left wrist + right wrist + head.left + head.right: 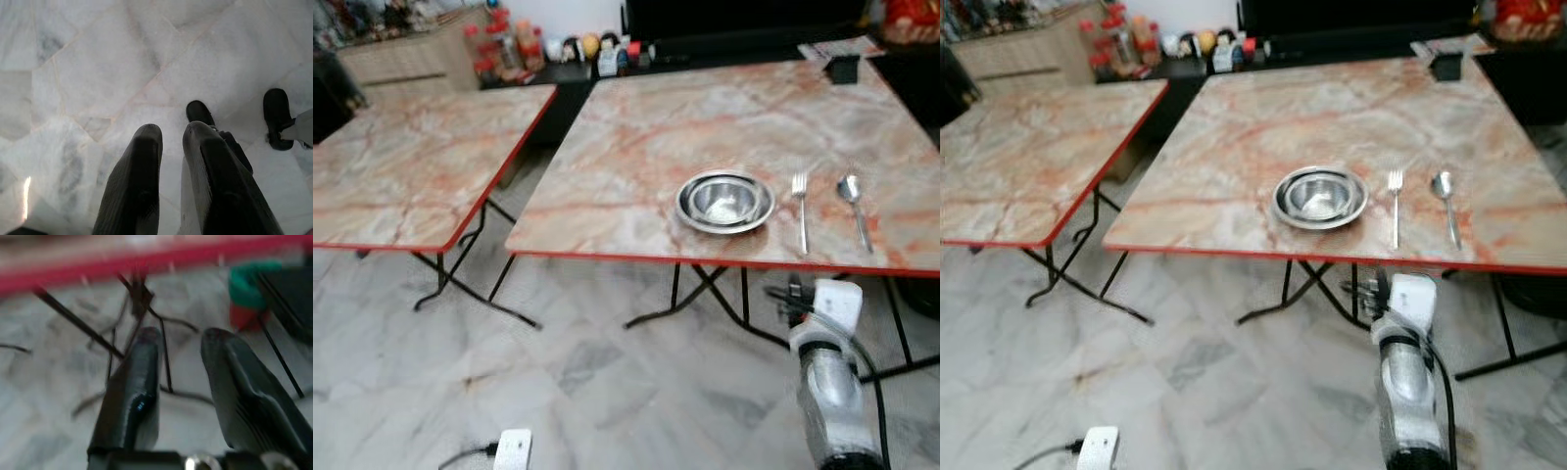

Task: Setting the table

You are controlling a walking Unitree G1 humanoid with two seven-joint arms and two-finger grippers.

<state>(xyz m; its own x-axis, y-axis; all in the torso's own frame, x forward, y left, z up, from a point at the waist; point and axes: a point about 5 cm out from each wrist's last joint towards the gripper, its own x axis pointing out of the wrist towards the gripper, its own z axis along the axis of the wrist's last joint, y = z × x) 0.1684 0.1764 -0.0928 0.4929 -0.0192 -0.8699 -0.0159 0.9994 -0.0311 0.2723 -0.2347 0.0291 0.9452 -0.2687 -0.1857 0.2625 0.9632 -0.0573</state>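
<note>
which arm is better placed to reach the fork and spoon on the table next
Probably the right. The right tool is raised just below the table edge, near the fork and spoon. The left tool hangs low, pointing at the floor.

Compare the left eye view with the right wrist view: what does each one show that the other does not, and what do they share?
Left eye view alone: the top of the near table with a steel bowl, a fork to its right and a spoon beyond the fork, plus a second table on the left.

Right wrist view alone: the right hand from close up, its two black fingers apart and empty, and a blurred green and red object on the floor.

Both: the near table's red edge, its black folding legs and the marble floor.
</note>
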